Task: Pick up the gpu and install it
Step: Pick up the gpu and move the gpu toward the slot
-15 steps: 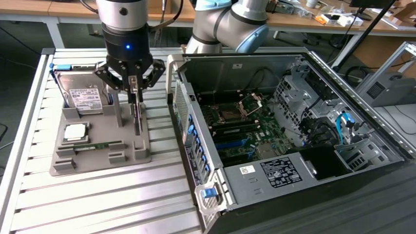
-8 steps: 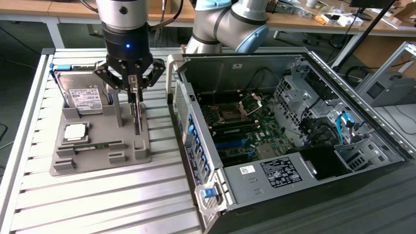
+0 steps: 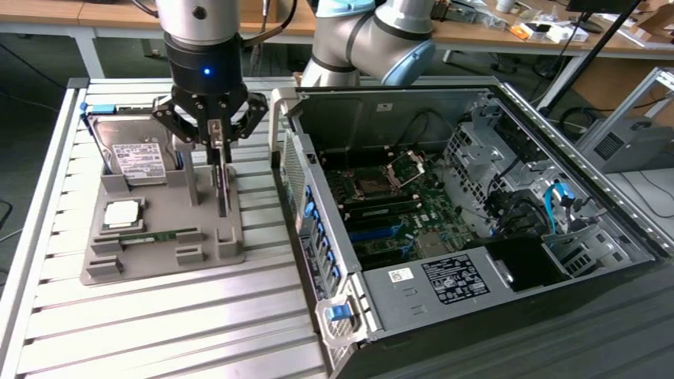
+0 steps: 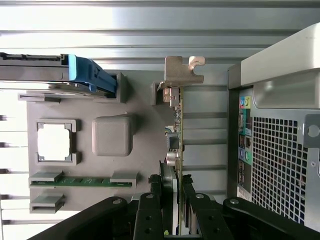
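- The gpu (image 3: 222,185) (image 4: 178,135) stands on its edge in a slot of the grey holder tray (image 3: 158,264) (image 4: 145,100). It is at the tray's 3 o'clock side in the exterior view.
- In the wrist view the card is seen edge-on as a thin green line. Its silver end bracket (image 4: 182,70) is at the end far from the tool.
- The tool (image 3: 217,140) (image 4: 177,202) is straight above the card, pointing down. Its black fingers (image 4: 189,200) are drawn in to a narrow gap, one against each face, holding the gpu.
- Whether the card's lower edge has left the slot cannot be told.
- On the same tray, in the exterior view:
  - The hard drive (image 3: 137,158) (image 4: 35,67), with a blue carrier, leans upright at 10 o'clock from the gpu.
  - A square processor (image 3: 121,212) (image 4: 54,141) lies at 8 o'clock.
  - A narrow green memory stick (image 3: 158,235) (image 4: 82,181) lies just beside the processor.
- The tray rests on a ribbed aluminium tabletop (image 3: 158,332) (image 4: 150,30).
- At 3 o'clock from the tray lies the open computer case (image 3: 463,300) (image 4: 280,150), with the motherboard (image 3: 406,213) exposed inside.
- The grey and blue arm (image 3: 364,39) is at 12 o'clock, behind the case.
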`<state>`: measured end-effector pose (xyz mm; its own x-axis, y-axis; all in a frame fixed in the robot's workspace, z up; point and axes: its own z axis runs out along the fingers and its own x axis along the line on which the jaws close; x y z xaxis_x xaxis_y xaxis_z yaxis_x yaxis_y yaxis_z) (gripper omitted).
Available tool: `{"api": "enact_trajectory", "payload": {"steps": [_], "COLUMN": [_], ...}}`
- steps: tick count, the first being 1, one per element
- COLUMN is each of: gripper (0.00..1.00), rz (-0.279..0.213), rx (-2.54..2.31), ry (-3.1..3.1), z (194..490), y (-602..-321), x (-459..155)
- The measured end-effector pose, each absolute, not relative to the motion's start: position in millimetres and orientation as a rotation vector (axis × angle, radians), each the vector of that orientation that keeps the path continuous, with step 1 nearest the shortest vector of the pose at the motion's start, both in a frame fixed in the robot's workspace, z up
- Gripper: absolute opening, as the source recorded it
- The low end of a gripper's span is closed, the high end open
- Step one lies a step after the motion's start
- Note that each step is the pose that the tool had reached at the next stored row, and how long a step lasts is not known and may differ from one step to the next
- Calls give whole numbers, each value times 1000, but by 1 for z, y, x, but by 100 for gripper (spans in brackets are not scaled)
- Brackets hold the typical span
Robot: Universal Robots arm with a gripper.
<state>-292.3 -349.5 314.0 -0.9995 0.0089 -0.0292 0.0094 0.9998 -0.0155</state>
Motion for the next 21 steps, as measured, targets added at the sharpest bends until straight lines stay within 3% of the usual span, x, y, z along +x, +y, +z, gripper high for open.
{"api": "enact_trajectory", "payload": {"steps": [21], "gripper": [27], "rz": [-24], "rx": [14], "ry": [3112], "z": [320], "y": [-350], "x": [-292]}}
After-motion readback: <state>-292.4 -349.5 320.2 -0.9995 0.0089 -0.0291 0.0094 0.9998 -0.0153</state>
